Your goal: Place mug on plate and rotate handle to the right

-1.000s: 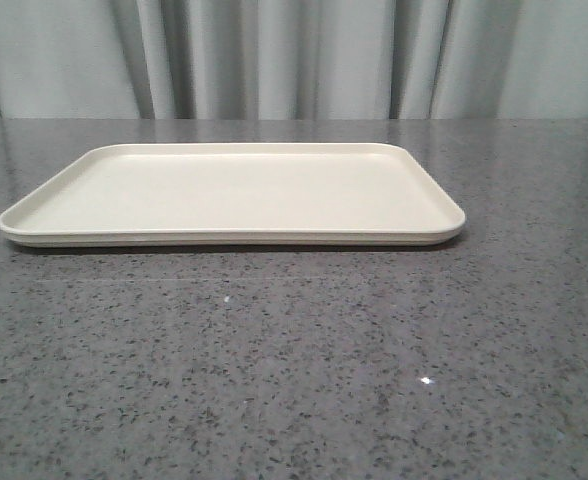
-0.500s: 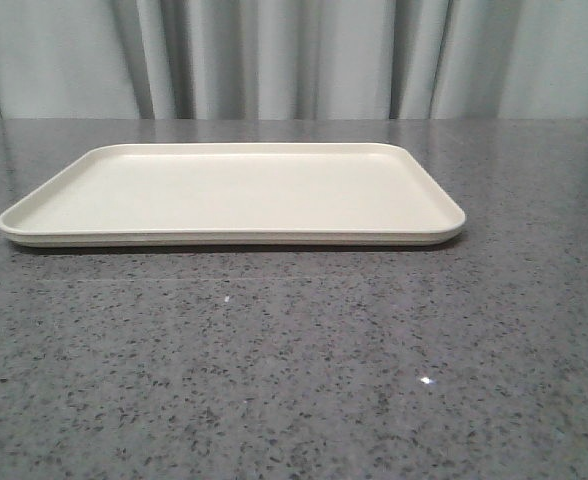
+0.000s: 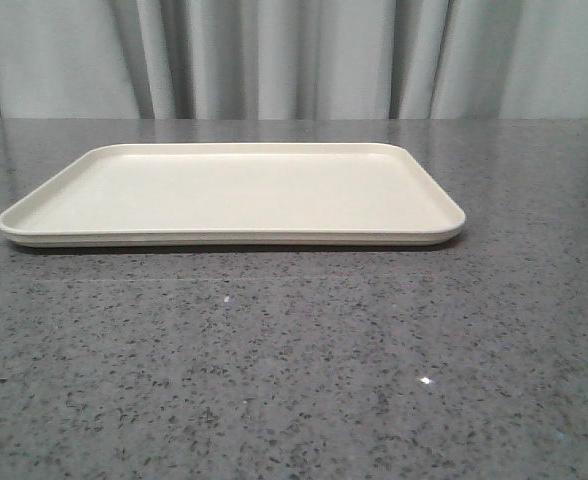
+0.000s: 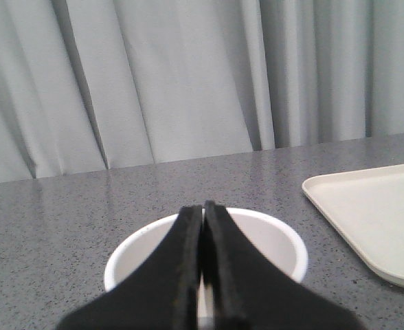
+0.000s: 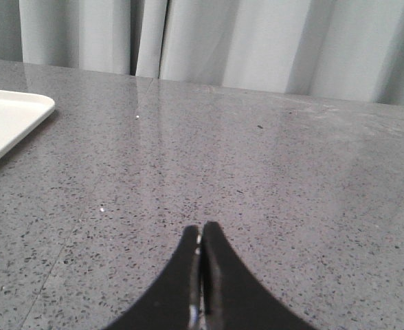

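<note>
One mug [image 4: 257, 240], white, rigid, likely glazed and slick, sits under your left gripper [image 4: 203, 213], jaws pressed together, plate [image 4: 374, 220] at 3 o'clock. Pinch its rim wall. Right gripper [image 5: 202, 234] also closed, holding nothing.

The plate [image 3: 232, 195] lies flat on the tabletop [image 3: 294, 360] before the curtain [image 3: 294, 58], while the mug [image 4: 205, 251] stands on the tabletop off the plate's left end, well apart from it.
</note>
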`<state>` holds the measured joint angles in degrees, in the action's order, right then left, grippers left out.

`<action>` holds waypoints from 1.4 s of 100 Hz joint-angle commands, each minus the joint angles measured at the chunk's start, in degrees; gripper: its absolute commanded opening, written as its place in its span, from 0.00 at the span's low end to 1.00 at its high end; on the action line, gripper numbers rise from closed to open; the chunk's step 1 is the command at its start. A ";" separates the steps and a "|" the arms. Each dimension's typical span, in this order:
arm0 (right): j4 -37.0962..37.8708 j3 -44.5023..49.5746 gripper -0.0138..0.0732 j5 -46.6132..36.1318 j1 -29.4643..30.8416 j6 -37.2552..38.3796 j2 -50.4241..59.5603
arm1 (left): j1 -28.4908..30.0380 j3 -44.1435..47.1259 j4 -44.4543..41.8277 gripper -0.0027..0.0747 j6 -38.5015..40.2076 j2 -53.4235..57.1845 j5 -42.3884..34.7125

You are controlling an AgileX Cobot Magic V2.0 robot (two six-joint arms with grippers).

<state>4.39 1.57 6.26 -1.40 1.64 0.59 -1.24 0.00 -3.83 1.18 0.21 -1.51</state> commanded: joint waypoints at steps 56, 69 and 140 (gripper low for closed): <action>0.24 -0.03 0.03 -4.25 -0.12 -0.49 1.13 | 0.06 0.60 -0.11 0.01 0.39 1.74 -8.56; 0.24 -0.03 0.03 -4.25 -0.12 -0.49 1.13 | 0.06 0.60 -0.11 0.01 0.39 1.74 -8.82; 0.24 -0.03 0.03 -4.35 -0.12 -0.49 1.13 | 0.06 0.60 0.52 0.01 2.26 1.74 -14.85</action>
<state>4.39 1.57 6.26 -1.40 1.64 0.59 -1.24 0.00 -3.98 2.23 0.21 -11.82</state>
